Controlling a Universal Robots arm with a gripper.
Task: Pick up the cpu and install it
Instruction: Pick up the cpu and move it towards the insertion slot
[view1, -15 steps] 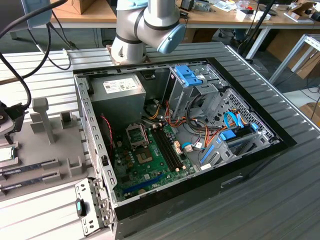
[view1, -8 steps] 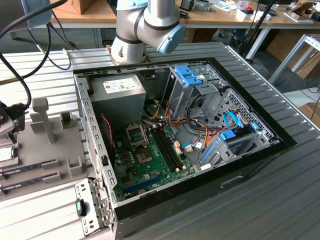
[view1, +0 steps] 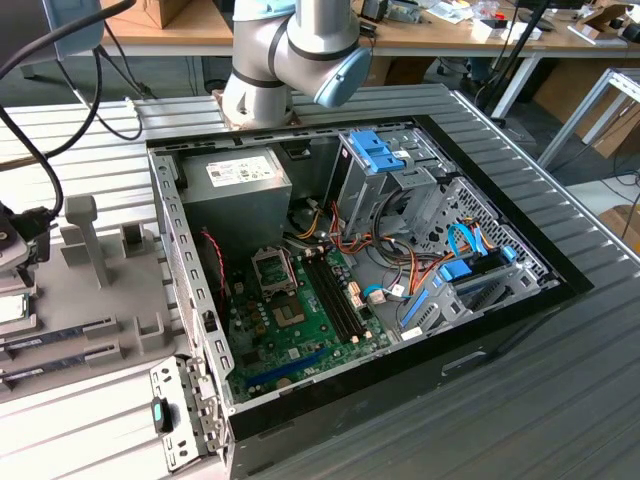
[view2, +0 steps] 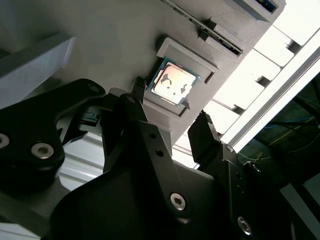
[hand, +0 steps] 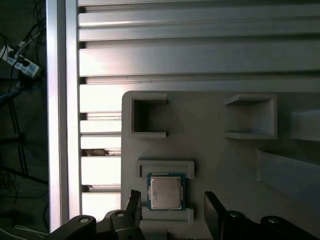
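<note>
Hovering over cpu (hand: 166, 192): pincer (hand: 171, 199) is hanging open, fingers (hand: 214, 212) straddling the chip w/ a gap showing each side, nothing gripped. Cpu is lying flat, silver lid up, green rim showing, in a shallow nest of the grey fixture plate (hand: 225, 165). It's sitting directly beneath pincer, between the tips & apart from both in both wrist views. Nest lips are bracketing two opposite chip edges; the two edges facing the fingers are looking free. Plate is resting on slatted bench (hand: 200, 55) under pincer.

Step in hand, by my read: pick-up approach, pre-grasp. Install not begun. In exterior view the socket (view1: 272, 268) on green board (view1: 300, 345) inside pc case (view1: 420, 365) is looking vacant, off to one side of the plate beneath pincer.

Next move is calling for: straight descent, tips level w/ chip's thin edges, centred, gentle squeeze. Thin part, little to grab, so risking tilt against nest lips.
</note>
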